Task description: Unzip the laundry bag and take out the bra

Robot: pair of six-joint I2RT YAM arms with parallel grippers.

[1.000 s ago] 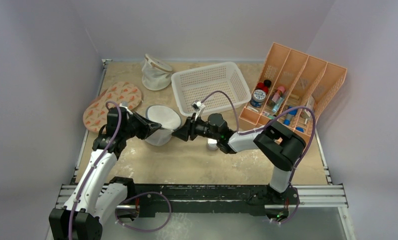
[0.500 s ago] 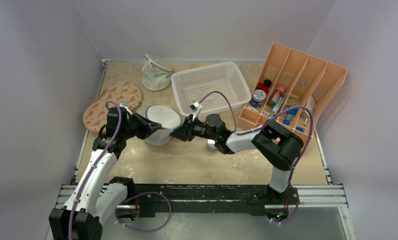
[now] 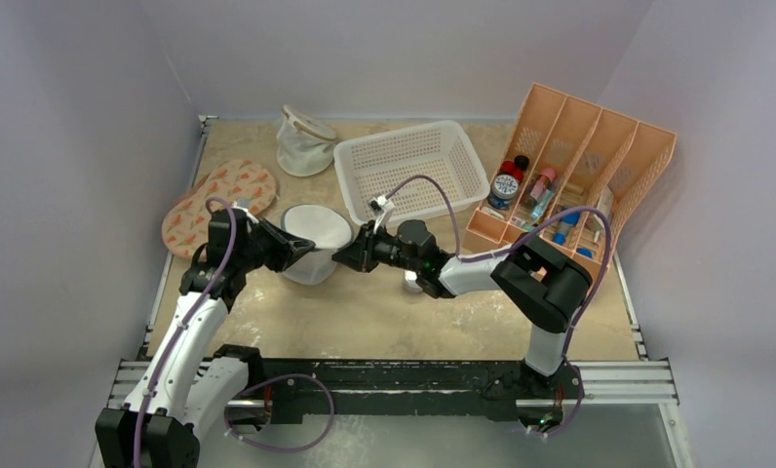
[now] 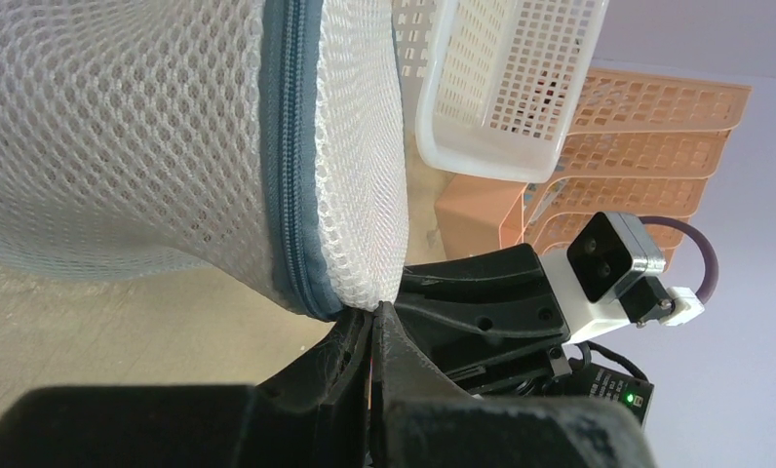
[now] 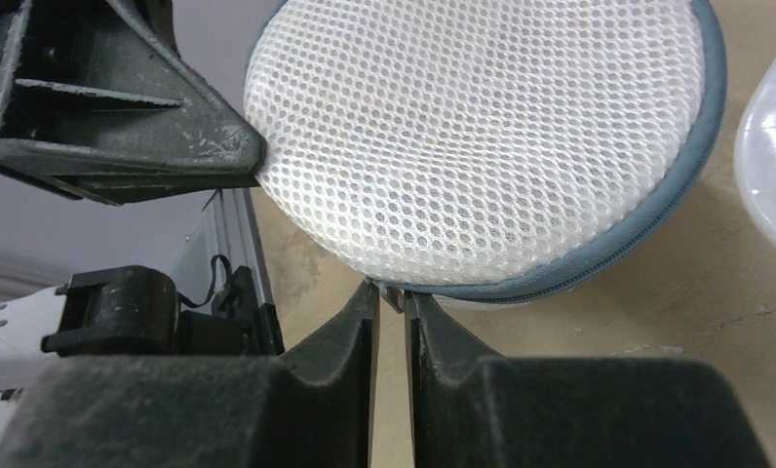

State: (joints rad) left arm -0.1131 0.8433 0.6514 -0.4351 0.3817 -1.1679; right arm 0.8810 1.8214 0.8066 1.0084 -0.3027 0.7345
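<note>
While jaws pinch it, laundry bag [image 3: 316, 229] zipped

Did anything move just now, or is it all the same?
The right gripper slid slightly left toward the laundry bag, pinching the zipper pull. The left gripper stayed clamped on the bag's rim. The basket and the rest did not move.

Reaches inward with both arms, elbows bent, wrists facing each other mid-desk. Clamps left tool [image 4: 374, 317] onto the laundry bag [image 5: 482, 136] rim; pinches right tool [image 5: 391, 297] nearly closed at the zipper pull.
</note>
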